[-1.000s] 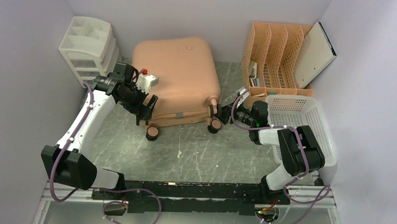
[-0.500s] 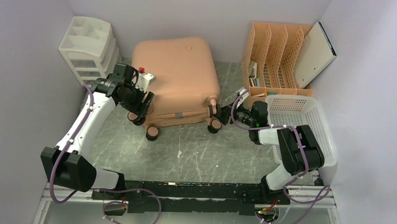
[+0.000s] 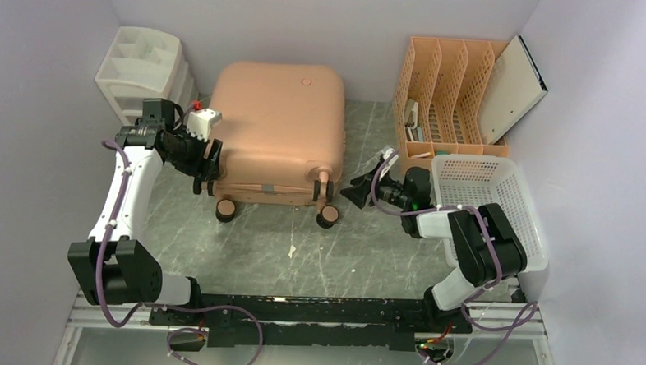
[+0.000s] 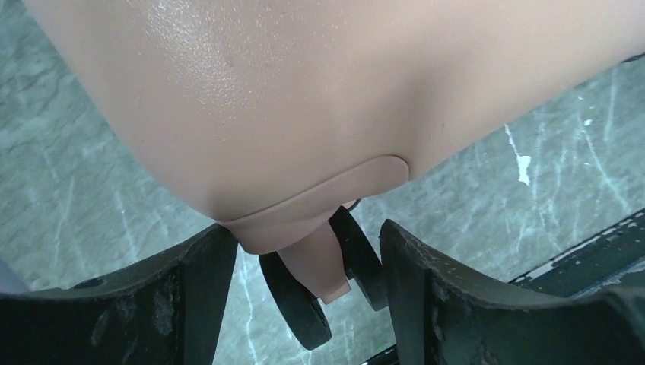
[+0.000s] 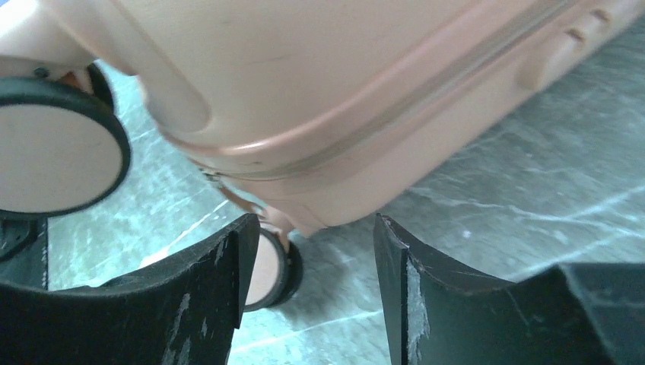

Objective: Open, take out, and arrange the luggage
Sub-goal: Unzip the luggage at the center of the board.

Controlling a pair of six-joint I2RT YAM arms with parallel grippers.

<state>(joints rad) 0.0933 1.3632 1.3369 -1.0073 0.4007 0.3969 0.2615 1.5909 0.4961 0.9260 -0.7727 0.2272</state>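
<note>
The grey marbled surface (image 3: 300, 255) spreads beneath both claws. The luggage (image 3: 277, 123) lies flat and closed on it, between the two claws, its wheels towards the arms' bases and its round logo (image 3: 306, 81) on the side away from them.

The white basket (image 3: 478, 161) stands behind the right claw (image 3: 355, 192), next to that arm. The orange rack (image 3: 443, 89) stands beyond the basket, with a pale board (image 3: 513, 88) leaning in its outermost slot. The white drawers (image 3: 144, 68) stand in the corner behind the left claw (image 4: 308, 228), on the side away from the luggage.

The left claw is at the luggage's near left corner. Its jaws sit either side of the wheel (image 4: 304, 304) there. The left finger (image 4: 205, 289) meets the edge of the wheel's mount and the right finger (image 4: 426, 289) lies against the outer disc. Whether it is clamped on the luggage at this wheel, and how firmly, I cannot tell.

The right claw hangs low, just beside the near right corner. Its jaws stand apart with nothing between them. The luggage's closed seam runs ahead of it. One wheel (image 5: 53, 156) looms to its upper left, and another (image 5: 268, 270) shows farther off, in the gap between its fingers.
</note>
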